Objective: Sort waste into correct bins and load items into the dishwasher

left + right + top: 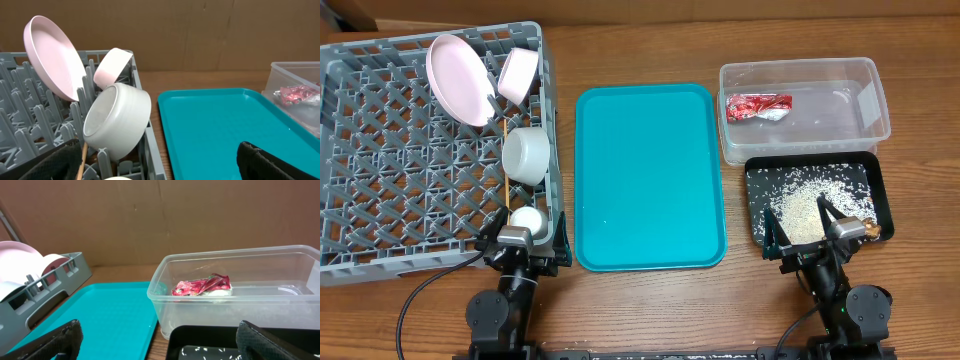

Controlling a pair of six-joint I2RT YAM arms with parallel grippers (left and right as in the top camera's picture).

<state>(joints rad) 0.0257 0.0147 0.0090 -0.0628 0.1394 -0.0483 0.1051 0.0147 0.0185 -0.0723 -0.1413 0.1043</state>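
Observation:
The grey dish rack [380,150] holds the large plate [458,80], small pink bowl, bowl [527,155], small cup [528,218] and chopsticks [508,195] along its right wall. The left wrist view shows the plate [50,57], bowl [117,122] and a chopstick [80,162]. The red-and-white wrapper [758,106] lies in the clear tub [800,70]. Rice [805,210] and a brown lump [871,230] lie in the black tray [760,178]. My left gripper [160,167] is open and empty at the rack's front right corner. My right gripper [160,345] is open and empty over the black tray's front edge.
The large teal tray [650,175] lies between the rack and the bins, with nothing on it. The tub stands directly behind the black tray. A cardboard wall closes off the back of the table.

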